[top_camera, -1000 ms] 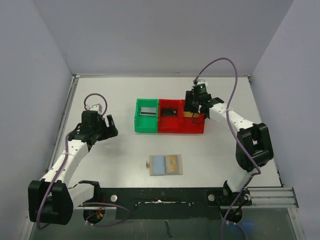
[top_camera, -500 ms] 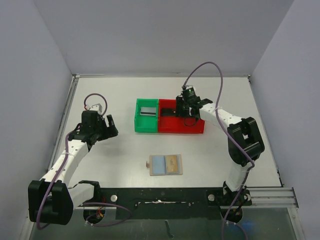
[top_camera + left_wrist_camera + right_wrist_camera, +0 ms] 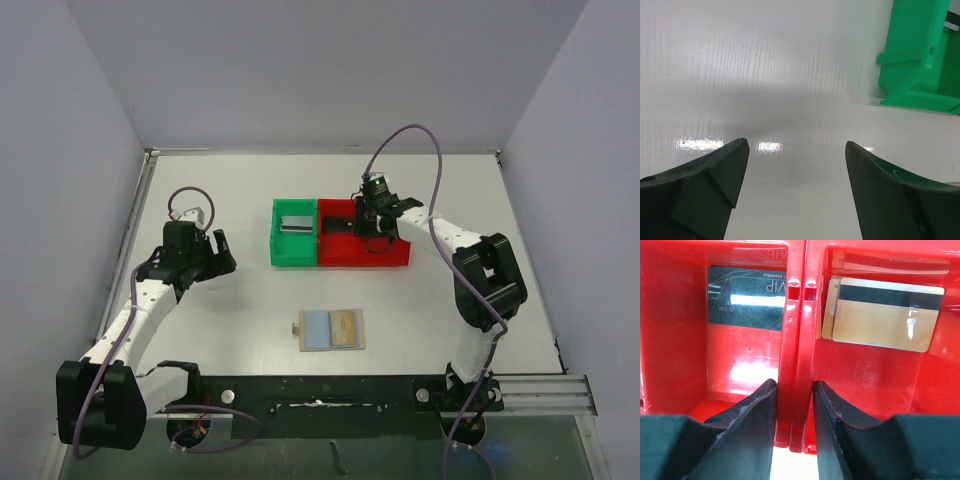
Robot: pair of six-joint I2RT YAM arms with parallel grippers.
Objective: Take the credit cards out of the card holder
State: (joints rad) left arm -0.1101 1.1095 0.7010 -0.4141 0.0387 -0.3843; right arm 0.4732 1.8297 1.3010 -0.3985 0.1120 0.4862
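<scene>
The right claw (image 3: 794, 385) sits narrowed onto the shared wall of the red bins (image 3: 740, 365), apparently pinching it. The left claw (image 3: 796, 145) hangs spread wide over the worktop (image 3: 765, 75). The card holder (image 3: 318, 330) lies open near the arm bases, with one gold card (image 3: 346, 326) showing in its pocket. The right claw would do best to free the wall and rise straight. One claw can then pin the holder while the other slides that card out.

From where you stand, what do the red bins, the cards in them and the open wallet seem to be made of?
The red bins look like glossy moulded plastic, given the bright glare on their walls. The gold card and black card are probably thin plastic: one carries a dark stripe, the other shiny print. The card holder looks matte, perhaps leather or imitation, but it is too small to tell.
</scene>
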